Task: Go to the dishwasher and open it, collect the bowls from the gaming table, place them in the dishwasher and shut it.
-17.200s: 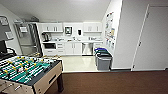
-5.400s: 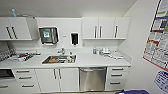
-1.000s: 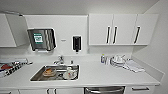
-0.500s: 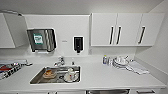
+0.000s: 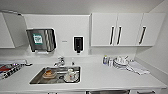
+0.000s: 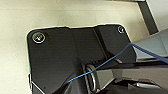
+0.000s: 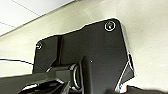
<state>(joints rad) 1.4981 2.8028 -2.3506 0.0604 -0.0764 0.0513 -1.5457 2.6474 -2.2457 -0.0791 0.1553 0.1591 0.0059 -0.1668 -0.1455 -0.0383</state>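
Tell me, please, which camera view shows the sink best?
The head view. It looks down on the steel sink set in the white counter, with dishes lying in it and the tap behind it. The left wrist and right wrist views face pale floor and the robot's own dark plate, so they tell nothing about the sink.

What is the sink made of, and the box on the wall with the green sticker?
The sink looks like brushed steel: grey with dull glints on its walls. The wall box seems to be shiny metal too, since its front mirrors light in streaks, though it could be plastic with a metal look.
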